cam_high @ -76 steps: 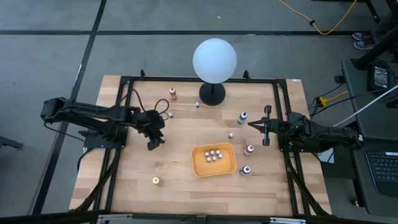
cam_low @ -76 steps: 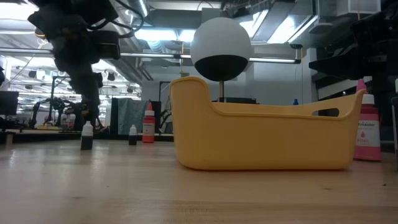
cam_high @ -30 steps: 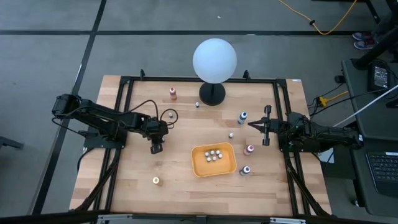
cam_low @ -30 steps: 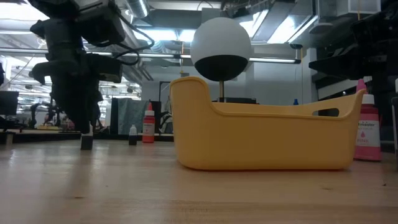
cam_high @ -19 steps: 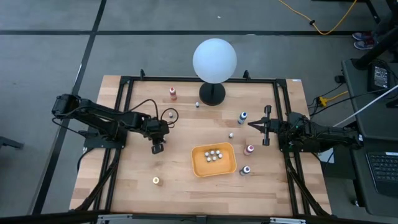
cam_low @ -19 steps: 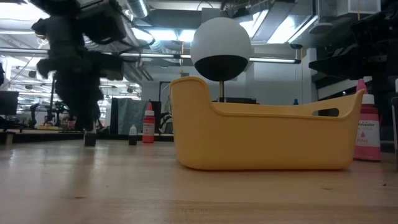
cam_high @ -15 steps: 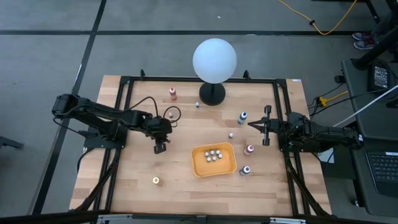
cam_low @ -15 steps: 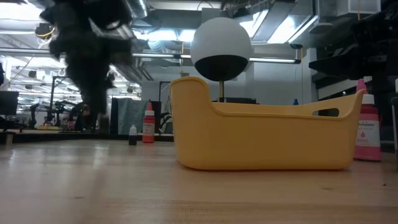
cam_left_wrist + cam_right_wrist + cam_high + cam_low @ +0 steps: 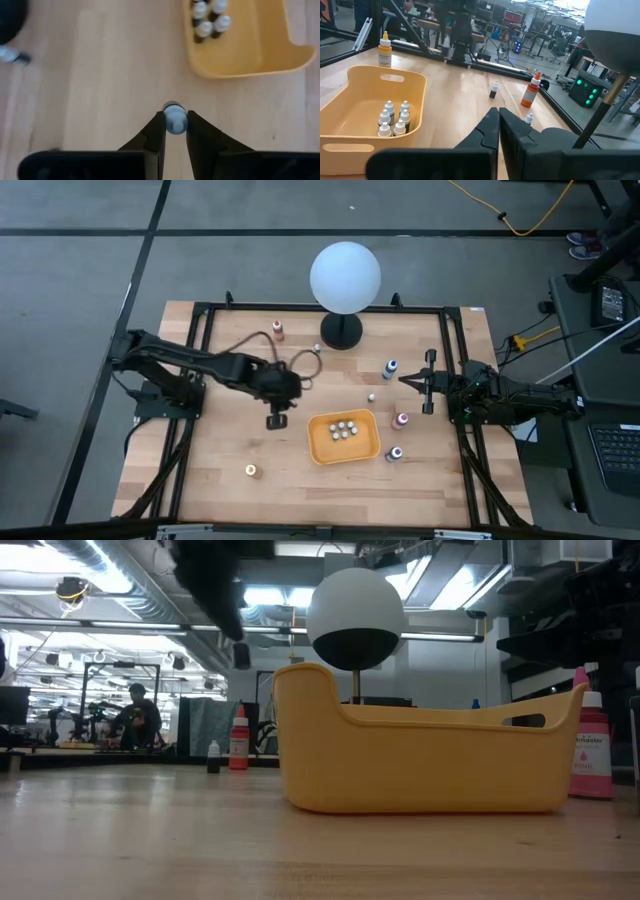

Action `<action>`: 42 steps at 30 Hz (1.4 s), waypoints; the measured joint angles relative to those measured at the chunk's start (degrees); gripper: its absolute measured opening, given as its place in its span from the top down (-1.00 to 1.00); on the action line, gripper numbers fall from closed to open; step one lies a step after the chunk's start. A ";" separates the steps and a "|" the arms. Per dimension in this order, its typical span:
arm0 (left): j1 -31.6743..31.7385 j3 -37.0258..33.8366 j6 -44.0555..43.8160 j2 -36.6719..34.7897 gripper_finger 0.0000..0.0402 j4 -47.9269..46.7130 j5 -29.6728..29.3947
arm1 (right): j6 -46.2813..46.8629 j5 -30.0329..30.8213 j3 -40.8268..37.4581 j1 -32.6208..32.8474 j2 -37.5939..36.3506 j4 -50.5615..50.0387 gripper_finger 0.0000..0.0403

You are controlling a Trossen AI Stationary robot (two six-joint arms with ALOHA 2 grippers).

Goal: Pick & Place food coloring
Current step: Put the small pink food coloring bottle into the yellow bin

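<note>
My left gripper (image 9: 276, 421) hangs over the table's middle, just left of the yellow tray (image 9: 318, 442), shut on a small dark food coloring bottle (image 9: 174, 121) with a pale cap. The low view shows that bottle (image 9: 241, 655) high above the table. Several pale-capped bottles (image 9: 345, 430) stand in the tray. More food coloring bottles stand on their bases on the wood: orange (image 9: 278, 330), blue (image 9: 390, 368), pink (image 9: 401, 420), purple (image 9: 396, 452), yellow (image 9: 251, 470). My right gripper (image 9: 428, 385) waits shut at the right edge. My left gripper pinches the bottle near its capped top (image 9: 168, 123) between its two fingers, one on each side. The fingers (image 9: 222, 600) come from above, slanting down. The bottle is lifted clear of the table, its dark body below the fingertips.
A lamp with a white globe (image 9: 345, 277) stands on a black foot (image 9: 340, 332) at the far middle. Three tiny bottles (image 9: 317, 348) (image 9: 371, 397) stand on the wood. A black frame (image 9: 200, 315) runs around the table. Bare wood lies near the front edge.
My left gripper has risen from the table with the small dark bottle and moved toward the right, toward the yellow tray. The bottle, which stood on the wood a second ago, is now lifted clear.
</note>
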 joint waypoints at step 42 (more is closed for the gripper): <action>-2.64 17.86 21.34 26.00 0.73 4.61 10.59 | 0.01 0.01 0.00 0.01 -0.02 0.02 0.92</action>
